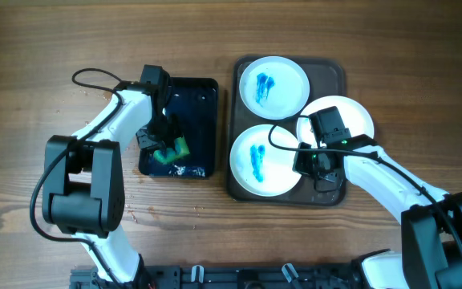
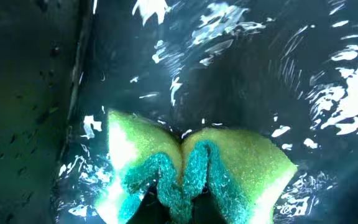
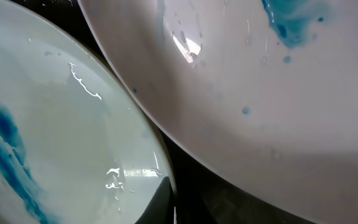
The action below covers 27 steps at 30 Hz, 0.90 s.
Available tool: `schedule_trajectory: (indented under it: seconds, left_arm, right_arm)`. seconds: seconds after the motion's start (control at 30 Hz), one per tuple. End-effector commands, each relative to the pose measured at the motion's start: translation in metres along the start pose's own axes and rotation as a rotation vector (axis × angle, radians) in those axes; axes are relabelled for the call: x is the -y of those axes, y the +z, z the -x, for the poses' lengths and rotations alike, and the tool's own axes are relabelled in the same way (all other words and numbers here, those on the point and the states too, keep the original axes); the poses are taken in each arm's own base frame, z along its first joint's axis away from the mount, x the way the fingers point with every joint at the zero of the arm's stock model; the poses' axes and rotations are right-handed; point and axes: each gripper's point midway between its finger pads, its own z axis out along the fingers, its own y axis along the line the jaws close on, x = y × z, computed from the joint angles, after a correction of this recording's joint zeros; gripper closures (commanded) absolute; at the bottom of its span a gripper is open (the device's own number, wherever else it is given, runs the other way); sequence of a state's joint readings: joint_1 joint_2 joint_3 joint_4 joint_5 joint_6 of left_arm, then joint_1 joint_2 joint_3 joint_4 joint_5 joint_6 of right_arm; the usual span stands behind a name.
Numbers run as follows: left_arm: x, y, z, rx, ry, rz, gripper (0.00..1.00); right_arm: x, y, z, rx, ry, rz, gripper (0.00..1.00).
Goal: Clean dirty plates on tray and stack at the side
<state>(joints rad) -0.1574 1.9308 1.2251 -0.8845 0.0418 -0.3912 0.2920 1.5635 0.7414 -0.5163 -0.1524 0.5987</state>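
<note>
Plates, three round, white and glossy, lie on the tray [image 1: 327, 72], a dark brown rectangle with rounded corners and a raised rim at 3 o'clock of the table's middle. The top plate [image 1: 273, 85] fills the tray's 12 o'clock end and carries a blue smear at its centre. The lower plate [image 1: 265, 159], at 7 o'clock, bears a longer blue streak. The third plate [image 1: 345, 115] sits at 3 o'clock, hanging out over the tray's rim and partly hidden by the right arm. The right gripper [image 1: 313, 164] rests between the lower and third plates, its jaws pressed together; whether they pinch a rim cannot be told. From the right wrist, one smooth glazed rim crosses over another, both flecked with blue and beaded with water. At 9 o'clock of the tray, just beside it, stands a smaller black tray [image 1: 200, 92], glossy and wet. At its 6 o'clock end the left gripper [image 1: 164, 143] pinches a sponge [image 1: 175, 149], yellow-green foam with a coarse teal scouring face, squeezed into a fold down its middle. Beneath everything runs a table [image 1: 423, 48] of brown wood grain.
</note>
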Motion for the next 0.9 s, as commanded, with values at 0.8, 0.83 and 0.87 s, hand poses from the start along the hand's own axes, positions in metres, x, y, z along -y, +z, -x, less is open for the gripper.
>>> schedule_trajectory:
  seconds: [0.8,0.83,0.87]
  left_arm:
    - [0.229,-0.009,-0.074,0.108,0.369,-0.46,0.96]
    - [0.217,0.002,-0.066,0.135,0.349,-0.382,0.96]
    - [0.193,0.009,-0.051,0.204,0.32,-0.241,0.96]
  right_arm:
    - [0.012,0.003,0.005,0.023,0.008,-0.062,0.96]
    - [0.012,0.003,0.004,0.023,0.008,-0.061,0.96]
    - [0.011,0.003,0.004,0.019,0.008,-0.055,0.96]
